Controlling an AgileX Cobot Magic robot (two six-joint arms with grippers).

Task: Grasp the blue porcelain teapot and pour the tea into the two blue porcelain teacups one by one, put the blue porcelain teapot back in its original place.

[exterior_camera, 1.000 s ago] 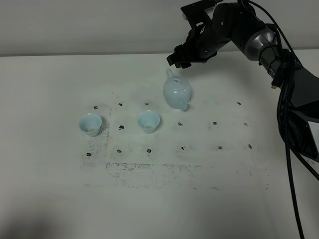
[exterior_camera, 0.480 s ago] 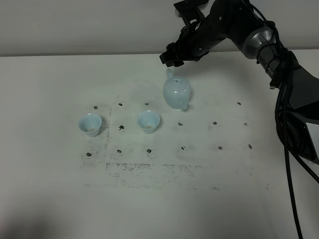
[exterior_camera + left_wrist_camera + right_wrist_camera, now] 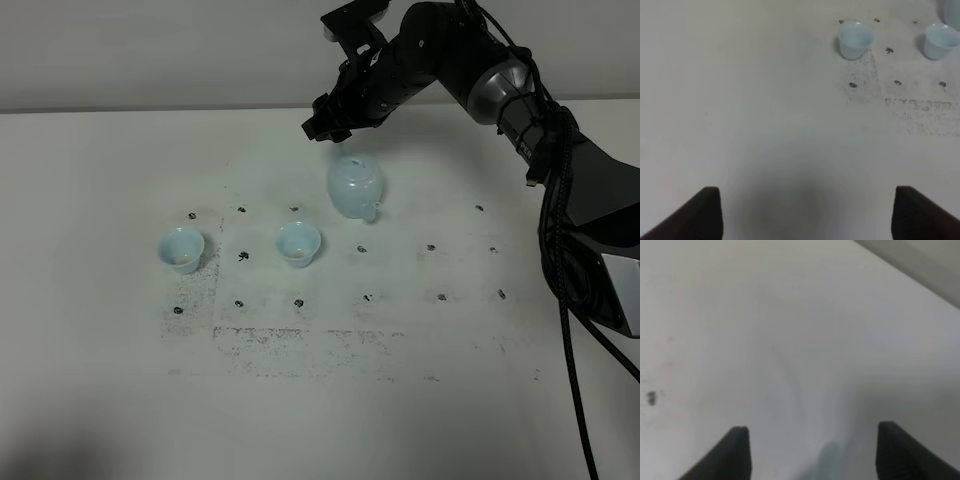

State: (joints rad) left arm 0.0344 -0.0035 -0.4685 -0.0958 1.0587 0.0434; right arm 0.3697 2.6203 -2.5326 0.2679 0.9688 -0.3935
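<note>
The pale blue teapot [image 3: 354, 185] stands upright on the white table, its handle toward the back and its spout toward the front. The two pale blue teacups stand to its front left, one at the left [image 3: 181, 249] and one nearer the pot [image 3: 298, 243]. My right gripper [image 3: 322, 125] hovers open just behind and left of the teapot's handle, holding nothing. In the right wrist view its fingers [image 3: 738, 452] are wide apart over the bare table. The left wrist view shows both cups [image 3: 855, 40] [image 3: 940, 41] far off and my left gripper [image 3: 807, 215] open and empty.
The white table [image 3: 100, 380] bears rows of small black marks [image 3: 362, 248] and a scuffed strip in front of the cups. A grey wall [image 3: 150, 50] runs along the table's back edge. The right arm and its cables [image 3: 570, 260] hang over the right side.
My right gripper has moved left, from right of the teapot's handle to its left. The teapot and cups have not moved.
</note>
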